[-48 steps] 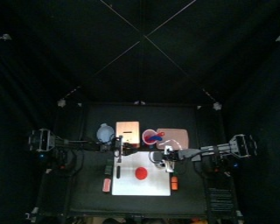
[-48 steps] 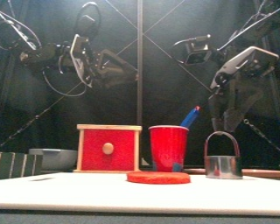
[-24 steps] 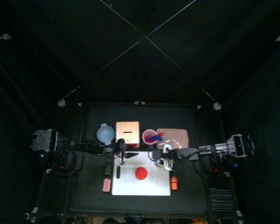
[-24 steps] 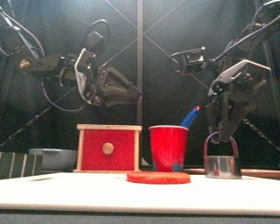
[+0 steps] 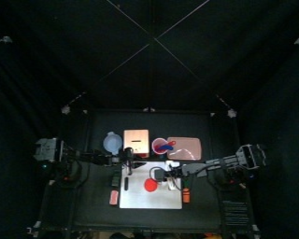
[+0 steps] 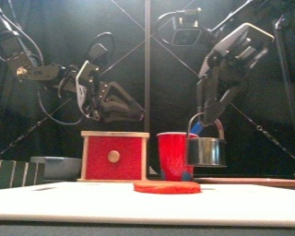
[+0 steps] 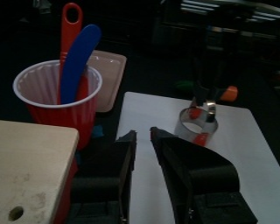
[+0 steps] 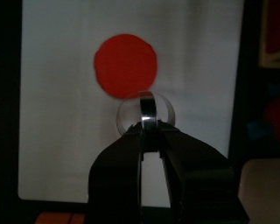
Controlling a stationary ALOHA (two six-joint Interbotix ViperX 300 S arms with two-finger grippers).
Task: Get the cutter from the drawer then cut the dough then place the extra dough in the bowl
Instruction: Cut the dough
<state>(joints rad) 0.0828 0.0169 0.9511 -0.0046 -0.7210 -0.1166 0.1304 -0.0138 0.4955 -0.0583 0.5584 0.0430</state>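
The round metal cutter (image 6: pixel 206 150) hangs in the air by its wire handle, with my right gripper (image 6: pixel 213 122) shut on that handle. It is to the right of the red dough disc (image 6: pixel 166 186) and well above it. The disc lies flat on the white cutting board (image 5: pixel 168 198). In the right wrist view the cutter (image 8: pixel 147 112) hangs just short of the dough (image 8: pixel 126 64). My left gripper (image 7: pixel 143 140) hovers empty by the wooden box (image 5: pixel 135 142), jaws close together. The box's red drawer front (image 6: pixel 114 155) sits flush. The blue-grey bowl (image 5: pixel 111 142) stands left of the box.
A red cup (image 6: pixel 177 155) with a blue knife (image 7: pixel 80 59) and a red knife (image 7: pixel 70 31) stands behind the board. The pink tray (image 5: pixel 190 147) lies to the right of the cup.
My right gripper came down on the cutter standing at the board's right, shut on its handle, lifted it and carried it left toward the dough. The left arm sank a little.
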